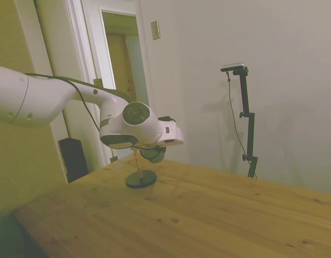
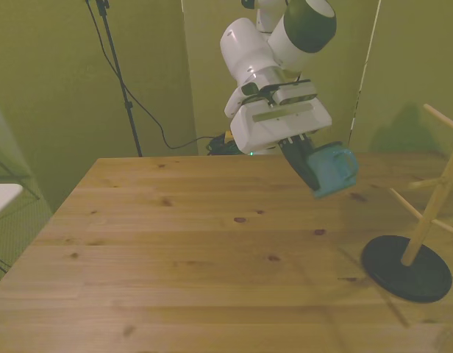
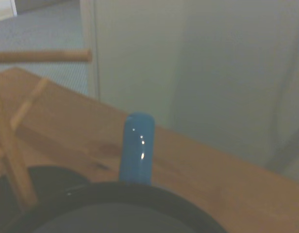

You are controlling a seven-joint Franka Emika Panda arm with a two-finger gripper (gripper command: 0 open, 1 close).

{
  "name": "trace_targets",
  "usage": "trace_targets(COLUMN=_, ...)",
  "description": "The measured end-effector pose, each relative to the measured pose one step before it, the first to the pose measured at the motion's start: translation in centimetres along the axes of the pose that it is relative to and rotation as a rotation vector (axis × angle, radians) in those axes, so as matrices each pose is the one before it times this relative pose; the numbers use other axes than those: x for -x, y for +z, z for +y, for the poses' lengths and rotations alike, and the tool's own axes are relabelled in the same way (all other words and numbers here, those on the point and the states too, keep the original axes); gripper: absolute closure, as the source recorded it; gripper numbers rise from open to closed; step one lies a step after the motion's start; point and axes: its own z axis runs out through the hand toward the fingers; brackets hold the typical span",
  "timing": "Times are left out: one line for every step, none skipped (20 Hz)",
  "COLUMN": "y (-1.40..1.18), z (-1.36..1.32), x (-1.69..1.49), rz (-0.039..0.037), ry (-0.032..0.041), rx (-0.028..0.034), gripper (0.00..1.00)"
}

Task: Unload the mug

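Above table [image 2: 175, 243], mug [image 2: 335, 169] clamped in gripper [image 2: 309, 166], clear of peg stand [image 2: 416, 250].

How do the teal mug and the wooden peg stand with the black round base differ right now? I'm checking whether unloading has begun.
The teal mug hangs tilted in the air, held by the gripper; the wooden peg stand stands upright on the table. The mug is short and glossy; the stand is tall, thin and branching. They are apart: no peg carries the mug.
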Motion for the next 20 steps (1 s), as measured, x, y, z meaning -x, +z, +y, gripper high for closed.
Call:
trace_targets(y=0.352, z=-0.047, x=0.790, rz=-0.02372, ry=0.00347, rx=0.01740, gripper=1.00)
trace_targets(y=0.357, z=0.001, x=0.775, rz=-0.01950, ry=0.00100, rx=0.01466, gripper=1.00)
trace_targets(y=0.291, z=0.109, x=0.826, rz=-0.02165, ry=0.00112, rx=0.01544, gripper=1.00)
trace_targets(y=0.127, z=0.143, x=0.582, rz=-0.01494, ry=0.00127, rx=0.01038, gripper=1.00)
trace_targets(y=0.104, z=0.156, x=0.570, rz=-0.01637, ry=0.00143, rx=0.01353, gripper=1.00)
trace_targets(y=0.174, z=0.210, x=0.642, rz=-0.02110, ry=0.00360, rx=0.01864, gripper=1.00)
trace_targets(y=0.260, z=0.162, x=0.649, rz=-0.02090, ry=0.00790, rx=0.01750, gripper=1.00)
trace_targets(y=0.257, z=0.029, x=0.543, rz=-0.01753, ry=0.00670, rx=0.01307, gripper=1.00)
trace_targets(y=0.269, z=0.090, x=0.479, rz=-0.01688, ry=0.00727, rx=0.01429, gripper=1.00)
trace_targets(y=0.203, z=0.016, x=0.441, rz=-0.01383, ry=0.00772, rx=0.01195, gripper=1.00)
trace_targets(y=0.198, z=0.023, x=0.403, rz=-0.01084, ry=0.00786, rx=0.00790, gripper=1.00)
trace_targets(y=0.104, z=-0.002, x=0.383, rz=-0.00878, ry=0.00536, rx=0.00719, gripper=1.00)
trace_targets(y=0.152, z=0.024, x=0.390, rz=-0.01017, ry=0.00549, rx=0.00951, gripper=1.00)
trace_targets(y=0.188, z=-0.025, x=0.446, rz=-0.01183, ry=0.00648, rx=0.01129, gripper=1.00)
trace_targets(y=0.304, z=0.002, x=0.468, rz=-0.01309, ry=0.01181, rx=0.01099, gripper=1.00)
trace_targets(y=0.322, z=-0.054, x=0.418, rz=-0.01262, ry=0.01326, rx=0.01005, gripper=1.00)
trace_targets(y=0.287, z=-0.100, x=0.326, rz=-0.01023, ry=0.01424, rx=0.00769, gripper=1.00)
trace_targets(y=0.253, z=-0.099, x=0.287, rz=-0.00921, ry=0.01339, rx=0.00465, gripper=1.00)
trace_targets(y=0.205, z=-0.111, x=0.257, rz=-0.00960, ry=0.01418, rx=0.00285, gripper=1.00)
trace_targets(y=0.133, z=-0.129, x=0.165, rz=-0.00789, ry=0.01192, rx=-0.00048, gripper=1.00)
